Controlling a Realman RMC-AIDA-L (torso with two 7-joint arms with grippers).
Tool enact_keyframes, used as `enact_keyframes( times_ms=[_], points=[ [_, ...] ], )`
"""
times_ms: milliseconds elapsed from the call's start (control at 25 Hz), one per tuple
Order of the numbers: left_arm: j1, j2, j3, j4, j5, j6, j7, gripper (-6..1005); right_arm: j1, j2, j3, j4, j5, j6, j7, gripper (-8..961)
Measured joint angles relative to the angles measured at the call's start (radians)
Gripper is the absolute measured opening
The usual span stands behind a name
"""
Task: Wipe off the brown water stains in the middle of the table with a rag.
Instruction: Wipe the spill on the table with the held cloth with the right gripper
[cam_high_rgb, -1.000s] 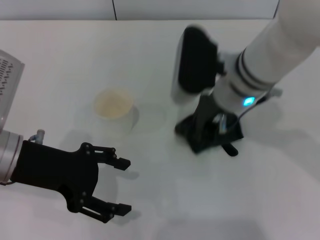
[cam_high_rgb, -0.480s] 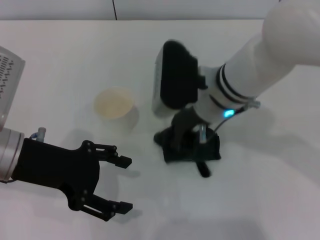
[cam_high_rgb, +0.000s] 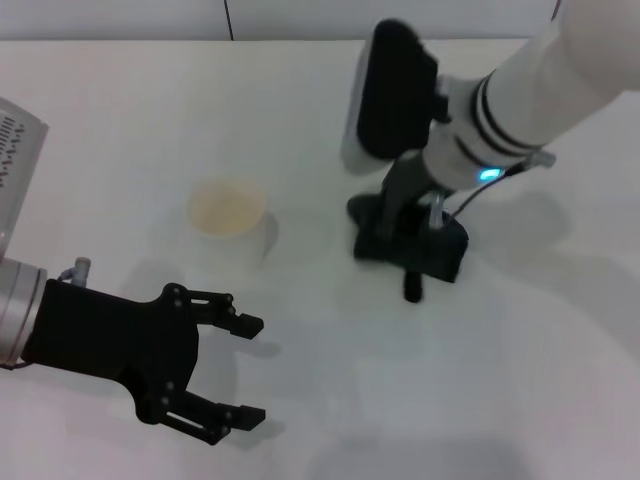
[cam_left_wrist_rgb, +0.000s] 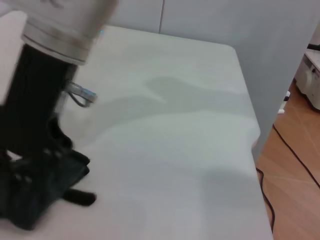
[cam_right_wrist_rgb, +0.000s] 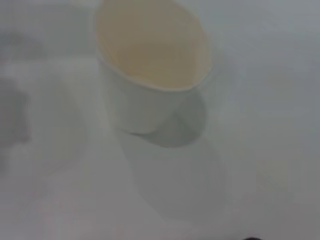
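Where the white table (cam_high_rgb: 520, 380) ends, wooden floor (cam_left_wrist_rgb: 295, 170) and grey wall (cam_left_wrist_rgb: 280, 55).

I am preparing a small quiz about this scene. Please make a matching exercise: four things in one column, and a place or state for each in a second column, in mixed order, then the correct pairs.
Things:
1. rag
2. paper cup
3. left tool
4. right tool

Places or states:
A. open, hovering near the front of the table, holding nothing
B. standing upright, to the left of the rag
C. dark bunch pressed onto the table
D. pressing down on the rag

Pairs: 1-C, 2-B, 3-A, 4-D
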Motion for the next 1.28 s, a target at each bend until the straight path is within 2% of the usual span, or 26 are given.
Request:
enact_keyframes(
  times_ms=[160, 240, 360, 480, 760, 880, 1000, 1160, 1280],
  points=[
    [-0.003, 0.0, -0.001, 0.0, -0.003, -0.001, 0.0, 891, -0.007, 0.001, -0.114, -0.055, 0.105, -0.044, -0.001, 91],
    [-0.004, 0.0, -0.002, 0.0, -0.003, -0.002, 0.0, 891, -0.007, 0.001, -0.114, -0.055, 0.105, -0.044, -0.001, 91],
    [-0.004, 0.0, -0.003, 0.0, -0.003, -0.002, 0.0, 891, -0.001, 0.001, -0.184, -0.084, 0.162, -0.062, -0.003, 91],
    [-0.003, 0.0, -0.003, 0.0, -0.004, -0.002, 0.002, 891, -0.001, 0.0, -0.174, -0.077, 0.14, -0.033, -0.003, 91],
    [0.002, 0.0, -0.007, 0.0, -0.004, -0.002, 0.004, 890, -0.007, -0.006, -0.033, -0.007, 0.023, 0.023, -0.012, 90],
    [0.005, 0.0, -0.009, 0.0, -0.004, -0.002, 0.004, 890, -0.019, -0.005, -0.004, -0.005, 0.021, 0.021, -0.035, 90],
    [0.005, 0.0, -0.009, 0.0, -0.01, -0.002, 0.004, 890, -0.025, 0.0, -0.039, -0.012, 0.064, 0.003, -0.042, 89],
    [0.005, 0.0, -0.009, 0.0, -0.024, -0.002, 0.008, 890, -0.022, 0.001, -0.144, -0.024, 0.189, -0.01, -0.056, 89],
    [0.005, 0.0, -0.009, 0.0, -0.025, -0.004, 0.01, 890, -0.033, 0.0, -0.162, -0.054, 0.206, -0.031, -0.056, 89]
  ],
)
